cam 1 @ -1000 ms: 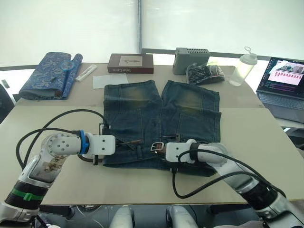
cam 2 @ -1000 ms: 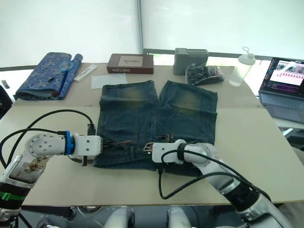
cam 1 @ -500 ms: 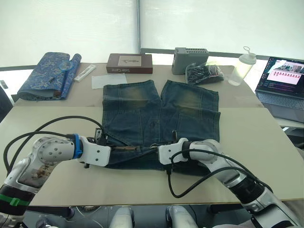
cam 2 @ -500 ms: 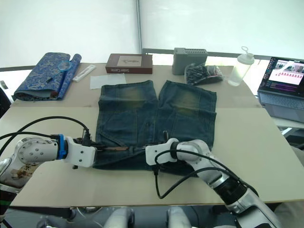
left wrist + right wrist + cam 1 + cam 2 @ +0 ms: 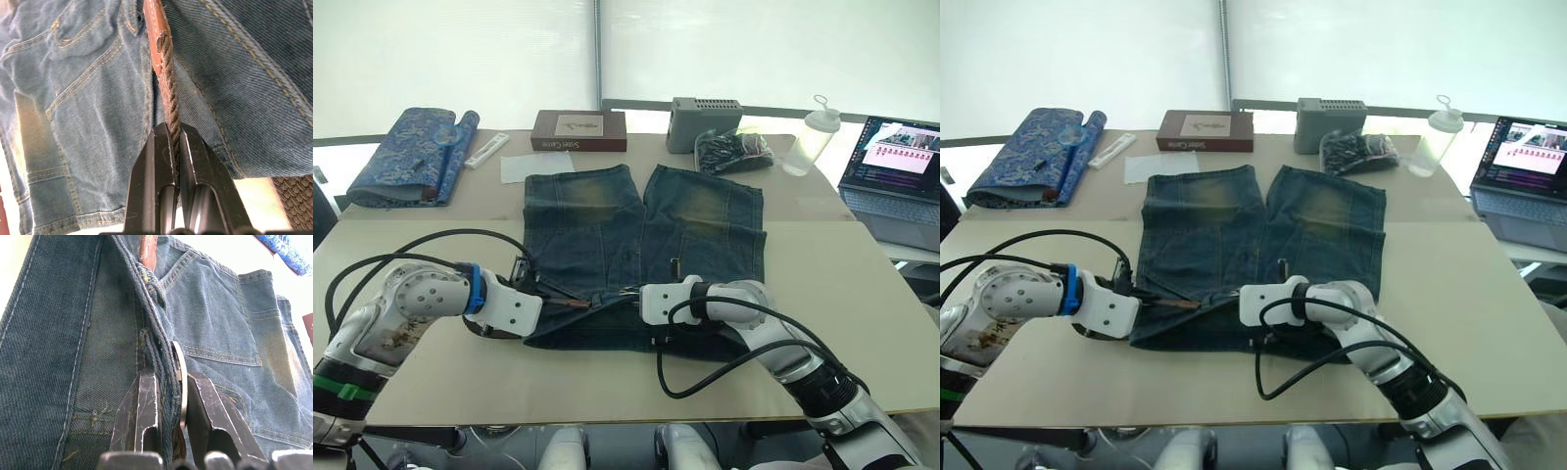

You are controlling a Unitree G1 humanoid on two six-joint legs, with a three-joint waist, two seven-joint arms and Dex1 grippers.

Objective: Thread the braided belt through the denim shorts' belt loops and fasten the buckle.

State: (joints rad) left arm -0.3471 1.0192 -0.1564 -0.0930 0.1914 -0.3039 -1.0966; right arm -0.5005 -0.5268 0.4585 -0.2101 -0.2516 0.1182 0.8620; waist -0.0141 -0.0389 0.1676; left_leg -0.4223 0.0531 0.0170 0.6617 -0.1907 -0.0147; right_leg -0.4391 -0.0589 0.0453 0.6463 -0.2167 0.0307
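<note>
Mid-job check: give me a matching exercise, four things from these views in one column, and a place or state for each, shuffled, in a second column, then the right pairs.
Things:
1. left gripper
2. right gripper
3. laptop
4. blue patterned fabric roll

Places or states:
A. far left of the table
B. shut on the braided belt
C. open, beyond the table's right edge
D. closed on the waistband of the denim shorts, beside the buckle

Pairs: 1-B, 2-D, 3-C, 4-A

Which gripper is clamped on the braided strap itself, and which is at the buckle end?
The left gripper pinches the braided belt near its leather tip. The right gripper is closed around the silver buckle and a fold of denim shorts.
</note>
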